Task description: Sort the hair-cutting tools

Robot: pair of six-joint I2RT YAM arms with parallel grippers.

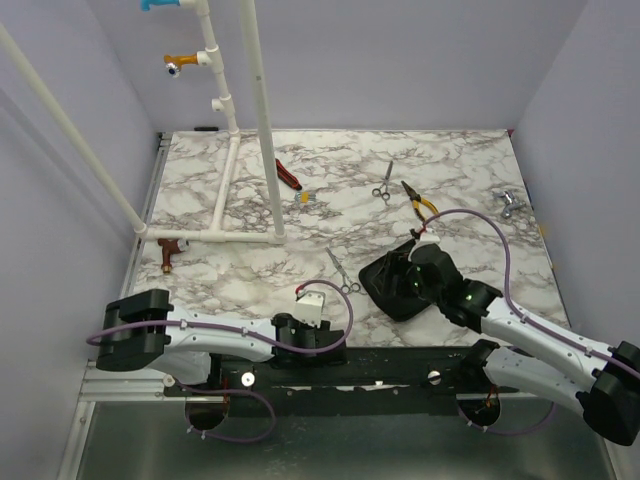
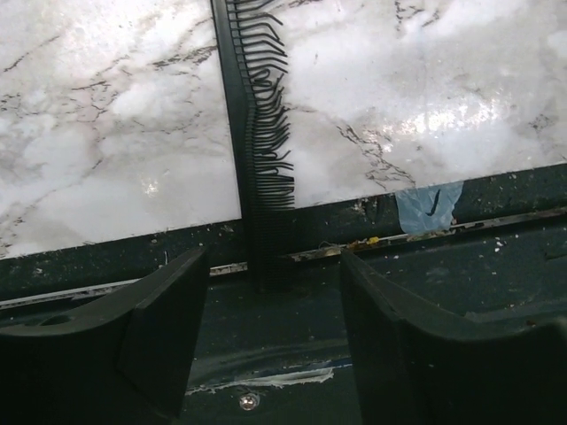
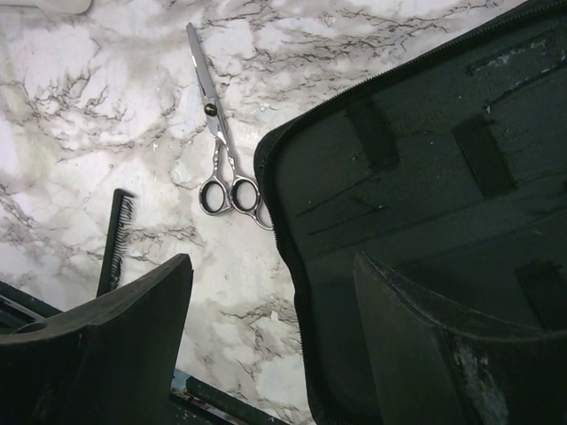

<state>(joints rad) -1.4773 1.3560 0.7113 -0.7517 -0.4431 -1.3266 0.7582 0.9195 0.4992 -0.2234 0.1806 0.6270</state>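
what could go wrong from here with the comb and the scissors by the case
The comb lies flat between the fingers of the open left gripper, its near end over the dark edge strip; closing on so thin a spine could slip or scrape the table. The scissors lie right beside the open case below the open right gripper; shifting the case might knock them.

The table (image 1: 470,170) has a glossy, marble-patterned top that throws back light. The scissors (image 3: 219,133) are polished silver metal. The comb (image 2: 257,133) looks like matt black plastic. The case (image 3: 425,177) lining is dull black cloth with a zip edge. The white pipes (image 1: 260,110) are smooth.
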